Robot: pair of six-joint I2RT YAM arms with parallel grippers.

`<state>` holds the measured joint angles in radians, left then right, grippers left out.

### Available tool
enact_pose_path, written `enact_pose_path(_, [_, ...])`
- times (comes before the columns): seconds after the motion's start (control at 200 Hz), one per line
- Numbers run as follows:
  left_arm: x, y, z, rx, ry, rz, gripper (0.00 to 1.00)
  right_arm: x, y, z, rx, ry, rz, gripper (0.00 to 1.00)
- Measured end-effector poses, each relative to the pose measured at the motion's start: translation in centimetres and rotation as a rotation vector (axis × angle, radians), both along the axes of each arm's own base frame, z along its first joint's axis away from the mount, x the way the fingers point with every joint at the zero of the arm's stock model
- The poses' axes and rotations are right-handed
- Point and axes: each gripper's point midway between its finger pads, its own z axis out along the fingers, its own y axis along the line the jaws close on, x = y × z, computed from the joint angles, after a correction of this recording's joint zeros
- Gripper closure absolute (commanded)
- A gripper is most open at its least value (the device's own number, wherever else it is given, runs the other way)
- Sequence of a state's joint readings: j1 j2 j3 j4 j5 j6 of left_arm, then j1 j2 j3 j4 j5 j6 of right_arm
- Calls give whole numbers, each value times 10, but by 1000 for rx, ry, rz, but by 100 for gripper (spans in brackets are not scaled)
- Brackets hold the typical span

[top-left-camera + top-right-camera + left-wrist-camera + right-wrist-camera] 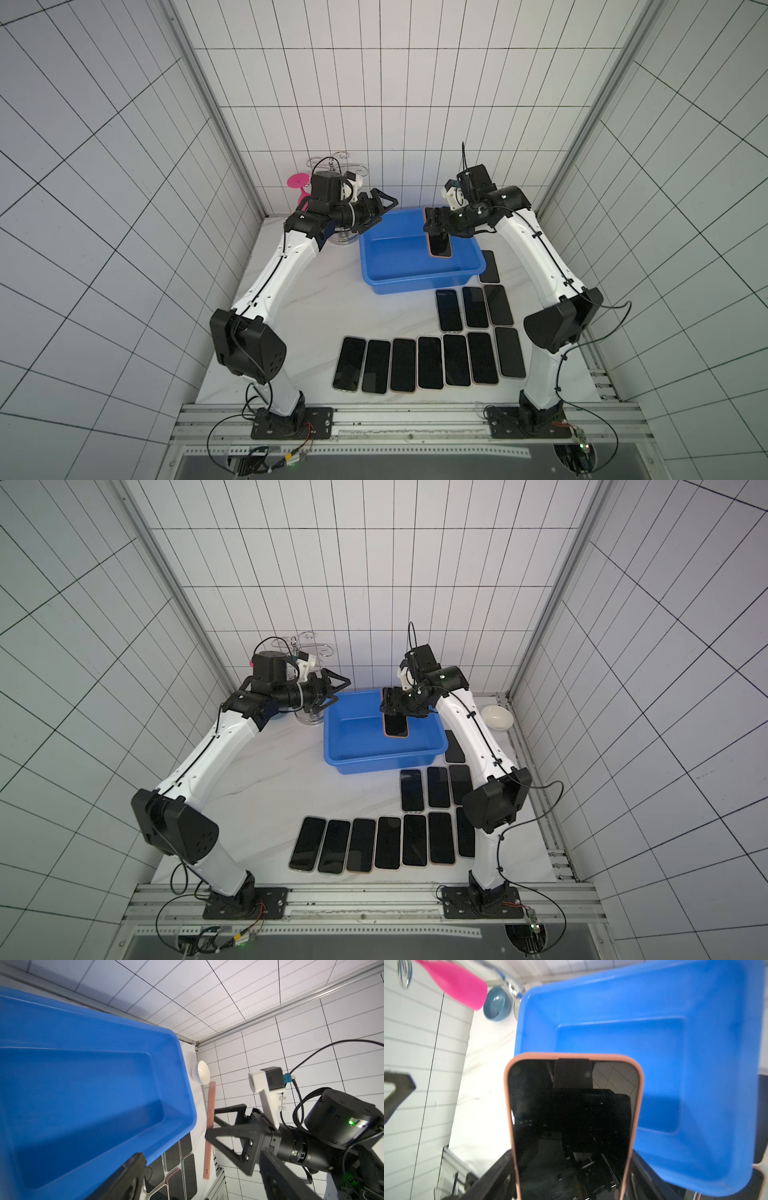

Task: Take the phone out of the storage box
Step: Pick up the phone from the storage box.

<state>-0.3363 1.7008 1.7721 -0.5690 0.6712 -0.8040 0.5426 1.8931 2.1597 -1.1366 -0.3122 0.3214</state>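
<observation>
Phone (439,245): black screen facing up, salmon-pink case; the right jaws are clamping one end and holding it tilted over the bright blue storage box (419,286), while the left jaws are standing apart near the box's far left corner. The box is sitting on a white marbled table (316,299) inside white, dark-gridded tile walls (374,83). A top view is showing a white bowl (496,717), and the right wrist view is adding a grey-blue dish (497,1003).

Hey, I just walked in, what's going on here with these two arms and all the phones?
The right gripper has its fingers closed on a pink-cased phone, held in the air over the blue storage box. The left gripper hangs open by the box's far left corner, holding nothing. No other phone shows inside the box. Other phones lie in rows on the table in front.
</observation>
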Motion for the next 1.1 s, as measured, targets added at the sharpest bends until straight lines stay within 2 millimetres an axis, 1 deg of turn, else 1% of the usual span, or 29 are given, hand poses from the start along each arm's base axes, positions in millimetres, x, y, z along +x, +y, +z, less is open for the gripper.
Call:
enact_pose_path(0.115, [-12, -23, -11, 23, 31, -68, 11, -34, 7, -3, -2, 39, 58, 52])
enact_pose_path(0.21, [-22, -34, -23, 46, 69, -107, 16, -50, 8, -2, 0, 52, 81, 52])
enact_pose_path(0.295, [-29, -39, -33, 70, 89, -133, 16, -57, 6, 0, 4, 51, 85, 53])
enact_pose_path(0.395, [-36, -42, -44, 91, 118, -150, 16, -62, 7, 3, 9, 49, 90, 53])
enact_pose_path(0.485, [-40, -44, -51, 103, 136, -161, 16, -67, 11, 2, 11, 54, 103, 53])
enact_pose_path(0.535, [-43, -45, -54, 107, 144, -168, 18, -71, 15, 1, 10, 57, 115, 53])
enact_pose_path(0.595, [-45, -47, -56, 110, 146, -180, 25, -76, 19, 0, 10, 61, 131, 53])
enact_pose_path(0.695, [-51, -51, -59, 111, 147, -207, 41, -81, 24, 0, 11, 62, 147, 53])
enact_pose_path(0.795, [-57, -54, -68, 112, 170, -231, 59, -83, 26, 0, 12, 66, 154, 54])
enact_pose_path(0.84, [-60, -55, -73, 107, 195, -236, 69, -83, 26, -2, 10, 70, 152, 54])
enact_pose_path(0.905, [-63, -57, -73, 95, 197, -257, 82, -85, 25, -6, 4, 85, 151, 53])
enact_pose_path(0.94, [-64, -58, -72, 89, 200, -266, 87, -86, 26, -8, 3, 92, 150, 50])
enact_pose_path(0.995, [-66, -60, -69, 74, 191, -285, 95, -87, 26, -10, 2, 102, 150, 39])
enact_pose_path(1.045, [-67, -60, -68, 69, 193, -290, 99, -87, 26, -10, 2, 105, 150, 26])
enact_pose_path(1.1, [-66, -58, -69, 58, 202, -291, 100, -87, 27, -10, 5, 106, 149, 7])
